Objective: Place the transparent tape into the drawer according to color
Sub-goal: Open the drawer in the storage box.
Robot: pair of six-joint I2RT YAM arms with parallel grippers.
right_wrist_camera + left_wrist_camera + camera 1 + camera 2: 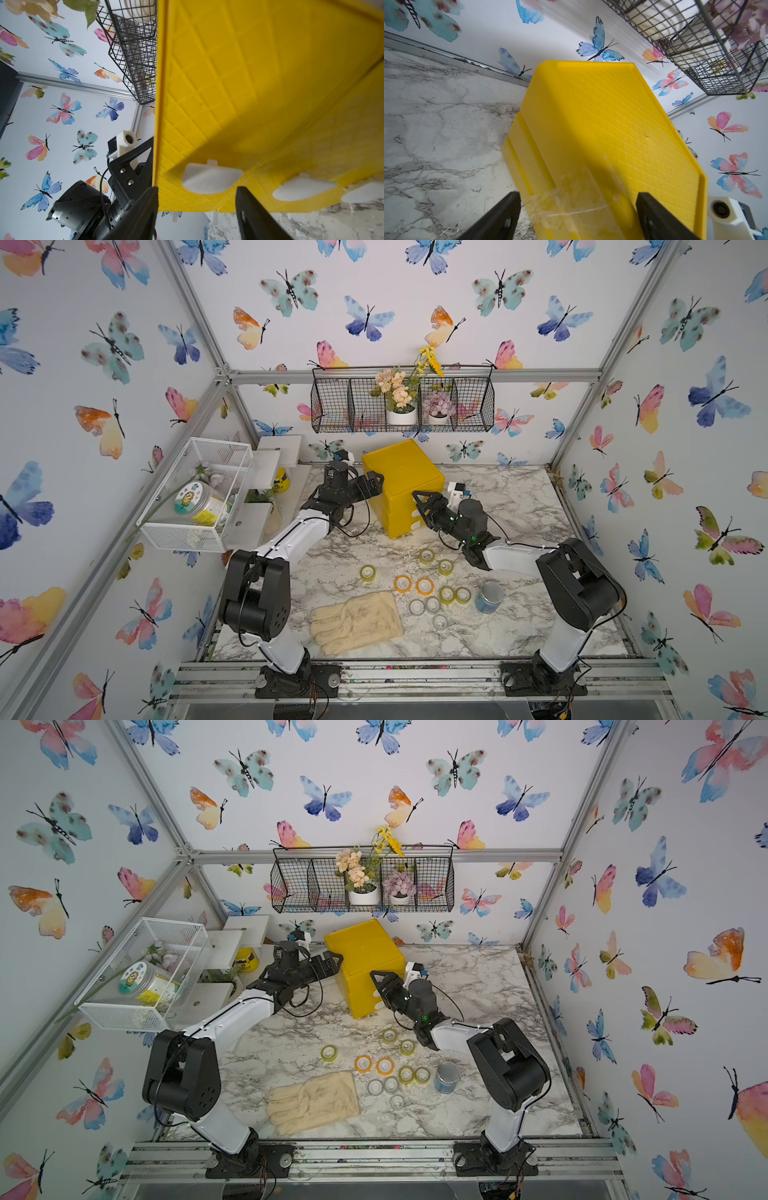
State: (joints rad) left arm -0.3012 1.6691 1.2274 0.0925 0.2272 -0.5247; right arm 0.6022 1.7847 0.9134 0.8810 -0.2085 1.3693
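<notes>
Several transparent tape rings lie on the marble table in both top views: yellow-green [427,556], orange [425,586] and grey [417,607]. The yellow drawer cabinet [401,485] stands behind them with its drawer fronts flush. My left gripper [578,199] is open wide, its jaws straddling the cabinet's upper left edge [571,166]. My right gripper [196,191] is at the cabinet's front. Its jaws stand apart around the top drawer's white handle [212,178], one fingertip [241,195] at the handle's end. Neither gripper holds a tape ring.
A cream glove [357,622] lies at the table's front left of the rings. A blue-grey tin [489,597] stands to their right. A white mesh basket [195,497] hangs on the left wall and a black wire shelf [403,406] with flower pots on the back wall.
</notes>
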